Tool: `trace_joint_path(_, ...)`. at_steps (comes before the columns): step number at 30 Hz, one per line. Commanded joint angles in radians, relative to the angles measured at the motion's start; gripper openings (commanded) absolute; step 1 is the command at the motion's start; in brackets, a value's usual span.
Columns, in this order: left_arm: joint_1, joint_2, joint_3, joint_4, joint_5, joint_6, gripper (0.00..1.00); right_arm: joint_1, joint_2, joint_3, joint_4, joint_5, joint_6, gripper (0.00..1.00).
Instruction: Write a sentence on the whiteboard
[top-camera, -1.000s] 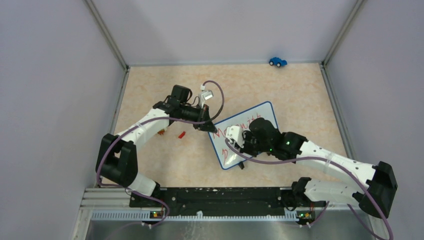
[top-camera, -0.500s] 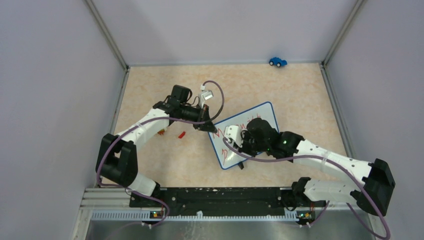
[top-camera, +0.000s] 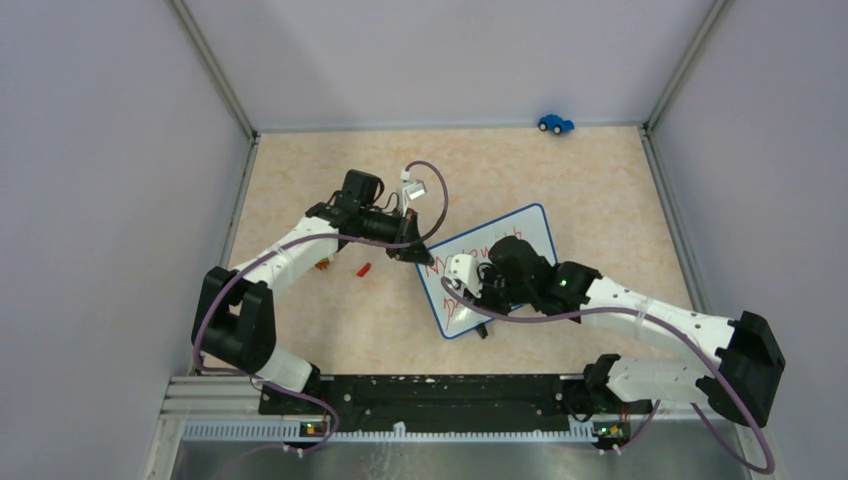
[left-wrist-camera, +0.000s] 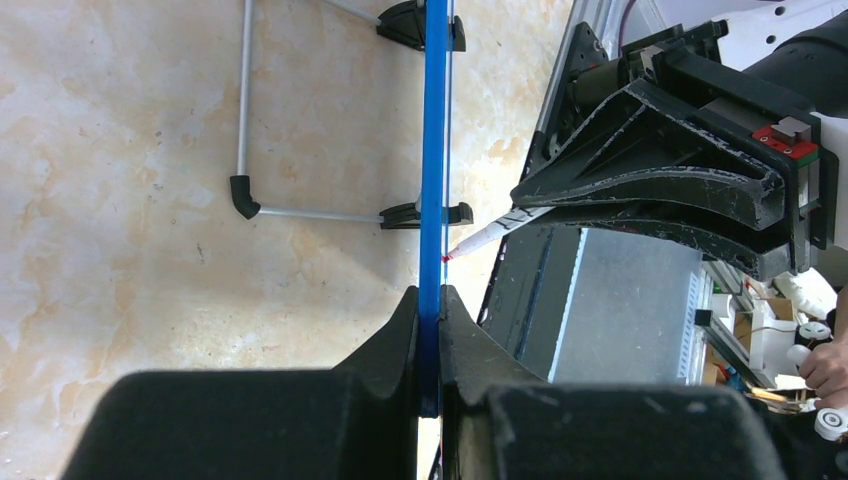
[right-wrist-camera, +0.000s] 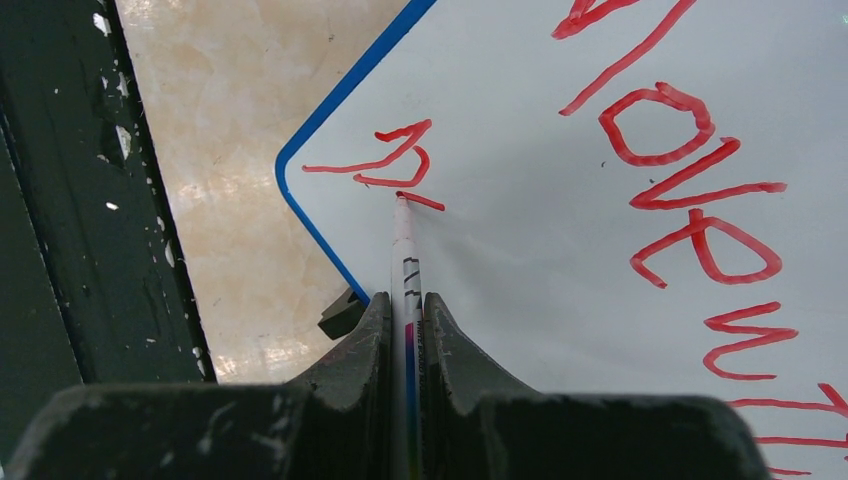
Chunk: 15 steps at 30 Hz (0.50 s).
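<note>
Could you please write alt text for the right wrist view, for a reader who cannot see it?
The right gripper holds a thin marker with its tip on the whiteboard, at a red scrawl near the board's blue-rimmed corner. To the right, red lettering, "Move w", runs sideways; beige table shows on the left.

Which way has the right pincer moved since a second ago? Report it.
Yes: the right pincer has slid slightly down the whiteboard, toward its lower edge.
</note>
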Motion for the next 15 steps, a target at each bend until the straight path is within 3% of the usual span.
trace_joint_path(1,0.013,0.016,0.002,0.027,-0.056,0.010,0.00,0.007,0.015,0.008,0.017,0.020,-0.018,0.00)
trace_joint_path(15,0.014,0.020,0.006,0.027,-0.052,0.007,0.00,0.012,-0.019,0.004,-0.036,0.053,-0.042,0.00)
